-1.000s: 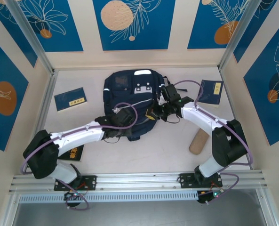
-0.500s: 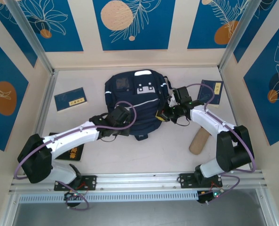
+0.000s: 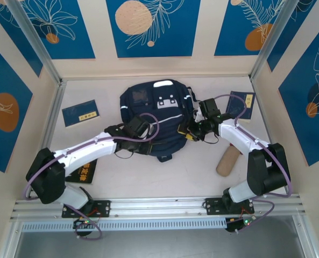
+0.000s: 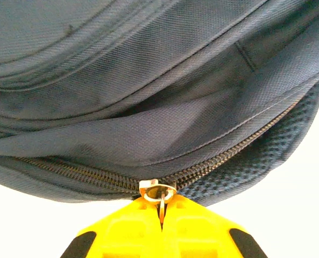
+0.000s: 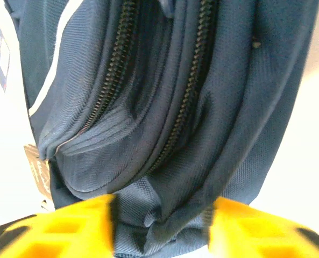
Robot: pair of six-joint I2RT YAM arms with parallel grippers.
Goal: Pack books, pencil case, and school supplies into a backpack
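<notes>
Not yet packing: pinching zip pull (image 4: 158, 189) with left fingers (image 4: 132, 228), clamping backpack (image 3: 154, 107) fabric with right fingers (image 5: 245, 228) (books (image 3: 80, 113) lying out on worktop (image 3: 191, 172)).

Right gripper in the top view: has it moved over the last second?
Yes. The right gripper shifted rightward, closer to the thin dark navy book with a yellow label by the right wall.

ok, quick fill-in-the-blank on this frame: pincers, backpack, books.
1. The left pincer is shut on the metal pull of the ___ on the backpack.
2. The right pincer has backpack fabric between its ___ fingers.
3. ___ books lie on the table.
4. The tan roll lies on the backpack's ___ side.
Missing: zipper; yellow; three; right.
</notes>
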